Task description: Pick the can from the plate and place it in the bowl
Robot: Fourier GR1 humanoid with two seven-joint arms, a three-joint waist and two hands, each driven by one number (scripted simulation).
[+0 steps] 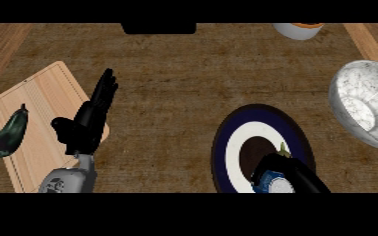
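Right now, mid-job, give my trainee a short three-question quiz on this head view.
1. True or false: the can already sits in the bowl.
2. Which hand is curled round the can? A) left hand B) right hand
3. Fill in: the dark zucchini lies on the ____ at the view's left.

Key:
1. False; the can is still over the plate, at its near edge, and the bowl is off to the right.
2. B; the left hand rests open, fingers straight.
3. Cutting board.
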